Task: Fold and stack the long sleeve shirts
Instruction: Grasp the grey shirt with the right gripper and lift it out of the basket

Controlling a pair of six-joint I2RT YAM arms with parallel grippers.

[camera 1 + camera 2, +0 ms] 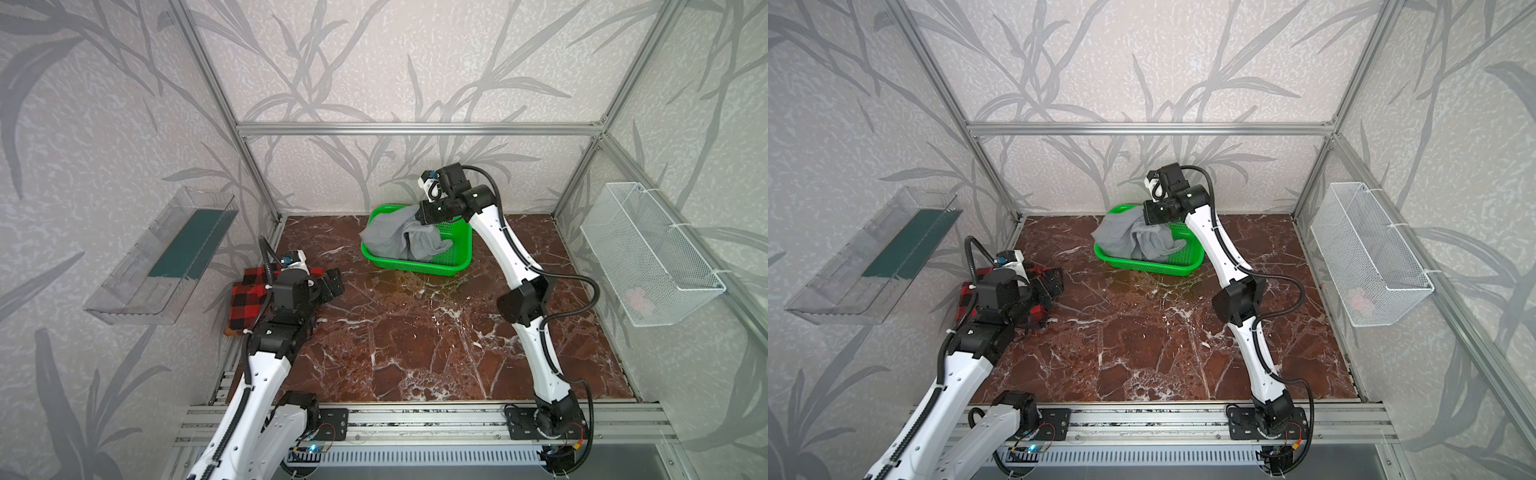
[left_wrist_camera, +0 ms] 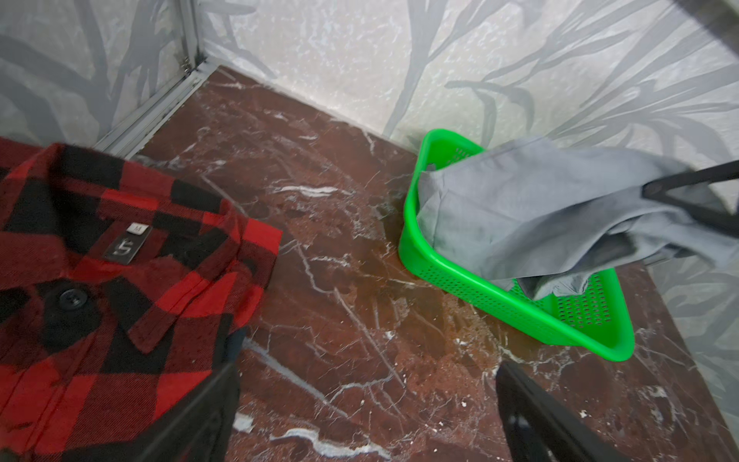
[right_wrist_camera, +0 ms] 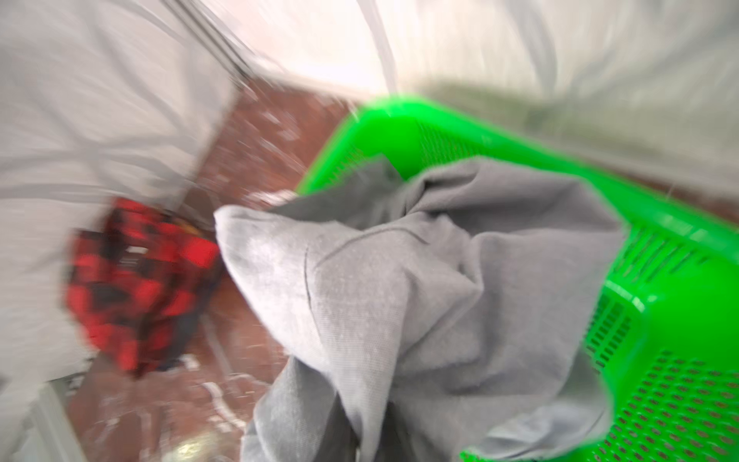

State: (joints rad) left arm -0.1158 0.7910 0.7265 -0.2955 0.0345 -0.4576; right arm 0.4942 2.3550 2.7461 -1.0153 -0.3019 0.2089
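Right gripper [image 1: 417,215] was clamped shut on the grey shirt [image 1: 386,239] at the green basket [image 1: 415,269], far centre. Cloth trailed left and near from your grip, so your right arm was nearer. Left gripper [image 1: 332,284] gaped empty beside the folded plaid shirt [image 1: 249,291], left.

Two white arms [image 1: 494,245], black joints [image 1: 521,303], ribbed black cables [image 1: 226,432], perhaps zip-tied.

Leaf-patterned grey walls [image 1: 374,62], red-brown marble floor [image 1: 415,332] (white veins), aluminium frame [image 1: 415,128].
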